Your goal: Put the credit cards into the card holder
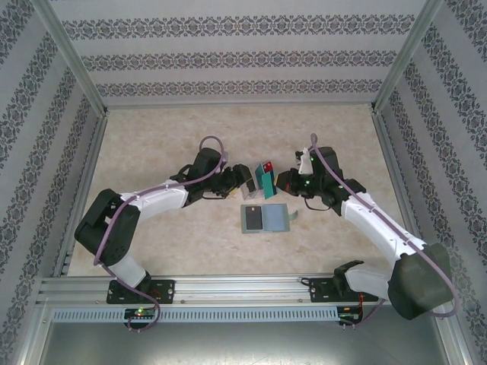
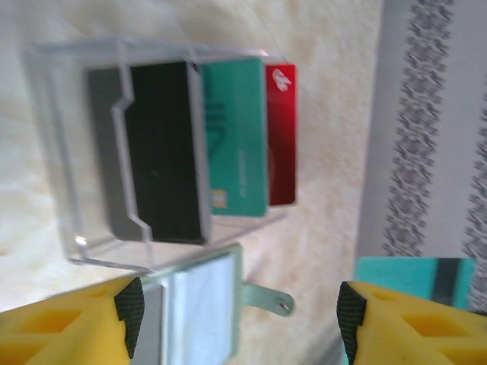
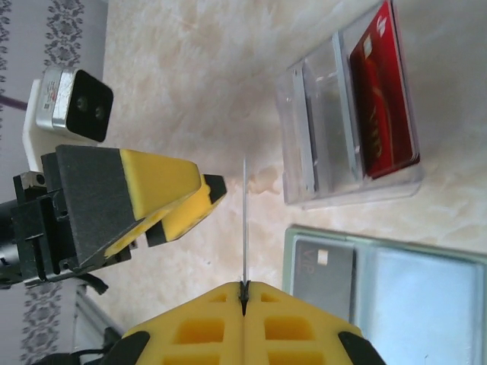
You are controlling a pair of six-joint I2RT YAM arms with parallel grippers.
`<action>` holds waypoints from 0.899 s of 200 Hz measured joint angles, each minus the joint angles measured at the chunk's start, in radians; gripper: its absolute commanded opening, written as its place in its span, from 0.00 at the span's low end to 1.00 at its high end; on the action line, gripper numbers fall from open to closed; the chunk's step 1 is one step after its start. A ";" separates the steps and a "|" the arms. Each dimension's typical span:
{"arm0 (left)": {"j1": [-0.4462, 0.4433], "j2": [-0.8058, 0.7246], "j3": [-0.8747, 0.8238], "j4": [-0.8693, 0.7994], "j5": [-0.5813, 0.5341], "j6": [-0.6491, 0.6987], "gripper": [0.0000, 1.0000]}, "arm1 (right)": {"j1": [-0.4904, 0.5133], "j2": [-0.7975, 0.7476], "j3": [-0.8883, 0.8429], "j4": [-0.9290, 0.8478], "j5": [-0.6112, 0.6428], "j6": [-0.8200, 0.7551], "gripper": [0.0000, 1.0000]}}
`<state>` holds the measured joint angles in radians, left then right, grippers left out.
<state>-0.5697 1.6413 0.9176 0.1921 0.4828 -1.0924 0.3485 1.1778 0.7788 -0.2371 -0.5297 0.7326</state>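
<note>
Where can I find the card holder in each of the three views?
Top view: card holder mid-table, just below the clear box.
Left wrist: holder at the bottom edge, below the box.
Right wrist: holder bottom right, below the box.
Shared landmark: the clear box.

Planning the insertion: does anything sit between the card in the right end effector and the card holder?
Nothing visible. Only bare table lies between the teal card, pinched in the right end effector, and the card holder; the clear box stands aside.
</note>
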 measured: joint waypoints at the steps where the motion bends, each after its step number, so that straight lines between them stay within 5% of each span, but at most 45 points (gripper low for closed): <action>1: -0.001 0.000 -0.001 0.003 0.003 -0.002 0.70 | 0.000 -0.002 -0.003 0.004 -0.003 0.003 0.00; 75: -0.019 0.053 -0.011 0.305 0.188 -0.115 0.60 | -0.018 -0.024 -0.055 0.164 -0.096 0.165 0.00; 180: -0.018 0.049 -0.061 0.458 0.221 -0.153 0.00 | -0.068 0.026 -0.081 0.245 -0.133 0.235 0.00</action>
<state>-0.5873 1.6901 0.8562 0.6498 0.7036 -1.2453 0.2810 1.2037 0.6975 0.0078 -0.6628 0.9672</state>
